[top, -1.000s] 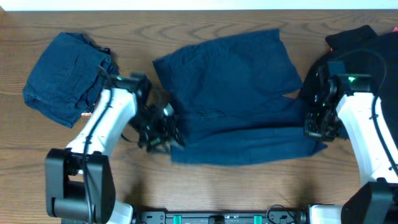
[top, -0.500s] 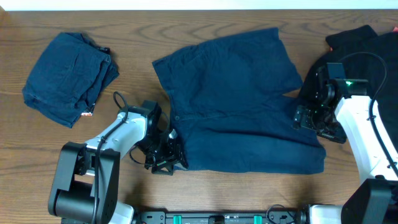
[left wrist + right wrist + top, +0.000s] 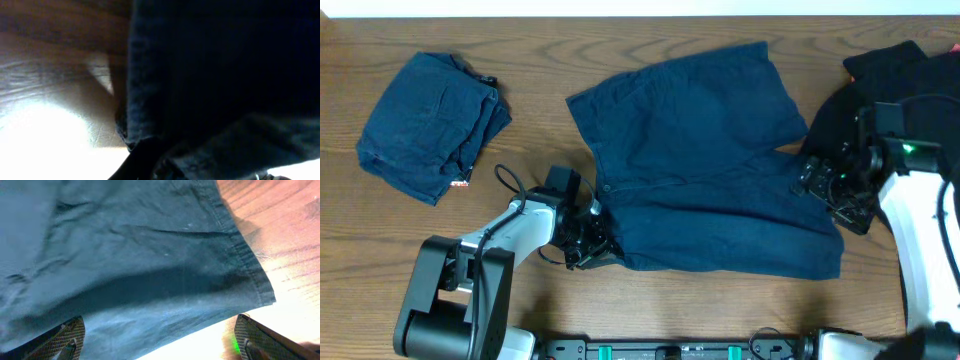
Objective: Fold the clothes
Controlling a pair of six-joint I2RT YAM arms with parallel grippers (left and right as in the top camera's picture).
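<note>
A navy trouser-like garment lies spread flat across the middle of the table. My left gripper sits low at its front left corner. In the left wrist view the dark cloth fills the right part of the frame and bunches right at the jaws, which are closed on its edge. My right gripper hovers over the garment's right hem. It is open, with its fingers wide apart, the cloth below them and nothing held.
A folded navy pile rests at the back left. Black garments are heaped at the back right, behind my right arm. Bare wooden table shows along the front and the left.
The right gripper opened, let go of the cloth and drew slightly toward the back. The left gripper came down to the garment's front left corner and closed there.
</note>
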